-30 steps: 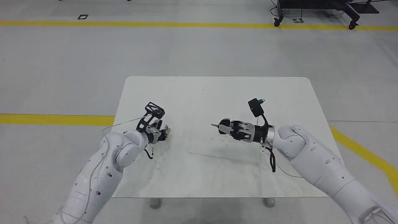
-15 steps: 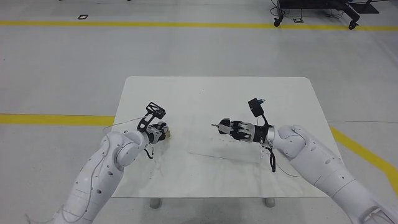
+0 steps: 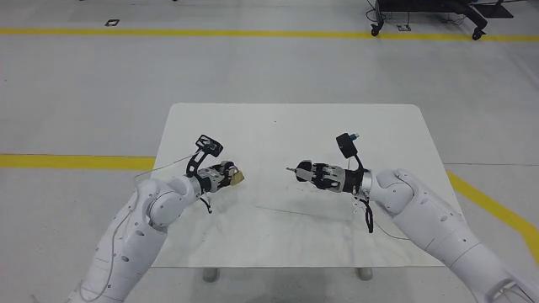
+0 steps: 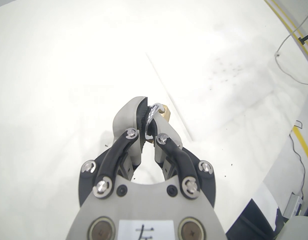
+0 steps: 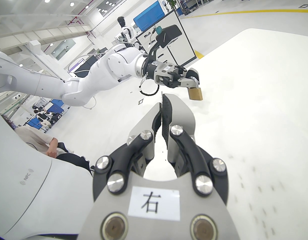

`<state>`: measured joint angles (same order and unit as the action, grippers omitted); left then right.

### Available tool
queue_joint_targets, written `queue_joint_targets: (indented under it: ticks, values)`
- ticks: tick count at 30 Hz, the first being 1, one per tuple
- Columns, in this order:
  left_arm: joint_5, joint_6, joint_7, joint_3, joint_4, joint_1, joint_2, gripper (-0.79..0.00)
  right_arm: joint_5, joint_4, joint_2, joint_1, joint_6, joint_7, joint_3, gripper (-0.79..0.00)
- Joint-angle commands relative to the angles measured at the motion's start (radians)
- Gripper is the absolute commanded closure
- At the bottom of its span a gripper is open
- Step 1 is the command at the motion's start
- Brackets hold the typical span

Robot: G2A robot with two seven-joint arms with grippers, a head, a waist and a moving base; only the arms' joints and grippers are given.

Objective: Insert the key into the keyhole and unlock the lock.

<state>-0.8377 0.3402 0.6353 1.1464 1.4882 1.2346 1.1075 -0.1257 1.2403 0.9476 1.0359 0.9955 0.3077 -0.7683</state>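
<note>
Left hand (image 3: 224, 175): positioned above the left half of the table (image 3: 337, 126), roughly midway between the table's front and back edges. Its fingers (image 4: 128, 116) are pinched on the silver shackle of the lock (image 5: 195, 93). The brass body of the lock projects past the fingertips on the side facing the table's centre. In the right wrist view the body hangs below the shackle and is clear of the table surface. In the left wrist view, part of the shackle loop and a corner of the brass body can be seen between the ribbed pads.

Right hand (image 3: 296, 170): positioned above the table's middle, just right of the centre line and at about the same depth from the front edge as the left hand. Its fingers (image 5: 179, 116) are pressed together. In the top view a slim metal tip, the key (image 3: 290, 169), projects from the fingertips and points toward the left half of the table. The key is too small for its detail to be made out.

Key and lock are at different heights above the table, the key higher, and well apart, not touching. The keyhole cannot be made out in any view.
</note>
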Motion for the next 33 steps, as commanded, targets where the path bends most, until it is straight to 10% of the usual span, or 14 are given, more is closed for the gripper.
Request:
queue_joint_targets:
  ticks: [1, 10, 17, 27, 33]
  values:
    - [0.014, -0.001, -0.005, 0.0, 0.0, 0.004, 0.001, 0.0, 0.0, 0.0, 0.0, 0.0, 0.0, 0.0, 0.0, 0.0]
    - [0.773, -0.13, 0.21, -0.031, -0.202, -0.137, 0.053, 0.0, -0.03, -0.004, 0.033, 0.024, -0.036, -0.207, -0.029, 0.0]
    - [1.026, -0.31, 0.274, -0.142, -0.477, -0.34, 0.118, 0.0, -0.163, -0.017, 0.067, 0.029, -0.113, -0.386, -0.05, 0.0]
    - [1.048, -0.308, 0.278, -0.141, -0.47, -0.328, 0.119, 0.0, -0.163, -0.017, 0.067, 0.029, -0.113, -0.386, -0.05, 0.0]
    - [1.446, -0.382, 0.476, -0.089, -0.528, -0.301, 0.138, 0.0, -0.196, 0.022, 0.071, 0.041, -0.178, -0.378, -0.065, 0.0]
